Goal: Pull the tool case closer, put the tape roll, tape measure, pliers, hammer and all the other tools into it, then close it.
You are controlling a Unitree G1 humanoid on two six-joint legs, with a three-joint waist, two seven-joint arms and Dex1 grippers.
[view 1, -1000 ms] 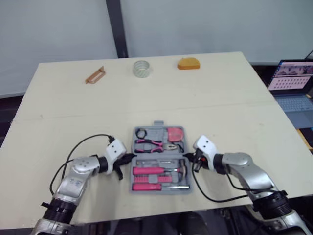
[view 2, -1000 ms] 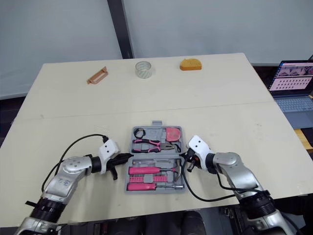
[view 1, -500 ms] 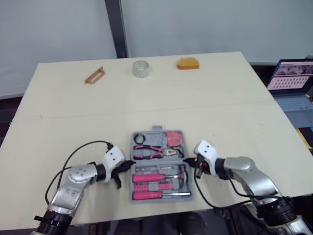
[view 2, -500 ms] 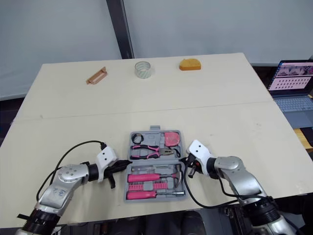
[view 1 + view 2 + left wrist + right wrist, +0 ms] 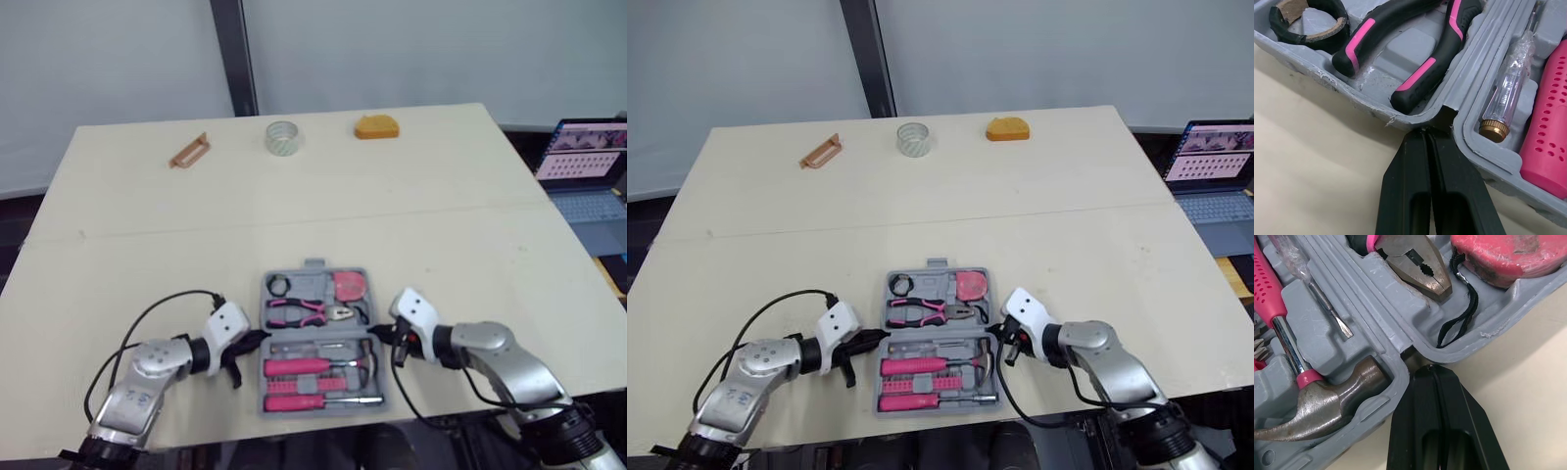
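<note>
An open grey plastic tool case (image 5: 313,265) lay at the near middle of a pale beige worktop (image 5: 441,225), between the robot's two arms. The left gripper (image 5: 257,338) had its black fingers (image 5: 1415,186) pressed fully together, tips set into the hinge notch on the case's left side. The right gripper (image 5: 377,334) was likewise closed tight, fingers (image 5: 1437,416) together, tips at the matching notch on the right side.

In the far half of the case sat a small black tape ring (image 5: 280,286), pink-and-black pliers (image 5: 306,311) and a pink tape measure (image 5: 349,285). The near half held a steel-headed hammer with a pink grip (image 5: 323,365), a pink-handled screwdriver (image 5: 313,401) and a clear-bodied tester screwdriver (image 5: 1508,93).

Well apart, along the far edge of the worktop, lay a brown wooden bracket-shaped piece (image 5: 189,151) on the left, a clear tape roll (image 5: 281,136) in the middle and an orange rounded object (image 5: 377,126) to its right. An open laptop (image 5: 588,176) stood beyond the right edge.
</note>
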